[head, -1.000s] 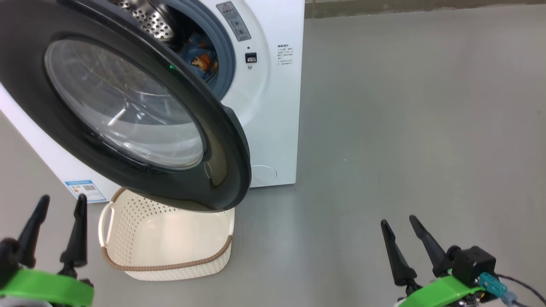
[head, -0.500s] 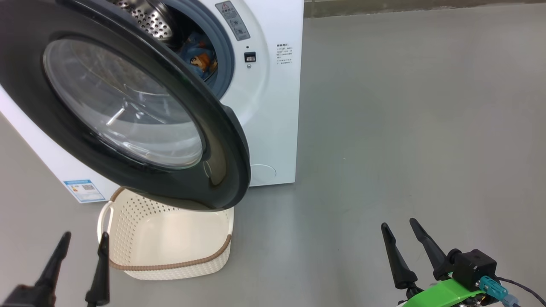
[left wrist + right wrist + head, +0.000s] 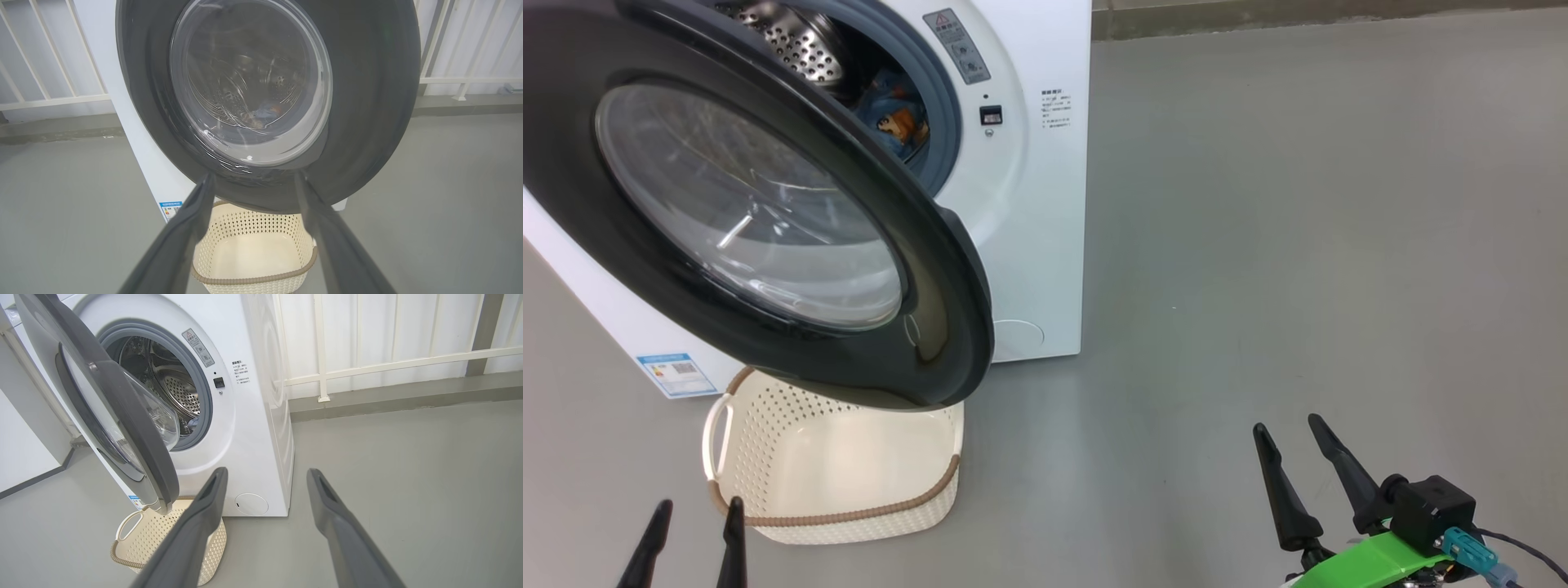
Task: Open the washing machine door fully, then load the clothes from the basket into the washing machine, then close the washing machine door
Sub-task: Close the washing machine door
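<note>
— How far had the job got?

— Most of it looked done. The large round glossy black door (image 3: 768,204) with its bulging glass window stood swung out from the big white front-loading washing machine (image 3: 1029,204). It hung over the small cream perforated plastic basket (image 3: 849,515) on the floor (image 3: 1298,245). The basket was empty, and the light-blue garments (image 3: 894,118) with orange-brown figures lay inside the steel drum (image 3: 792,45). By my reckoning only closing the door was left.

— And the pincers?

— Both gaped wide and held nothing. The left pincer (image 3: 698,505) hung low before the basket, facing the door's glass. The right pincer (image 3: 1288,425) was well apart from the machine, over bare floor.

— Any writing to read?

— None legible. A grey warning label (image 3: 956,45) with a red triangle sat beside the opening, with a block of small print (image 3: 1055,109) to its right and a blue sticker (image 3: 676,373) low on the front. No brand name could be made out.
</note>
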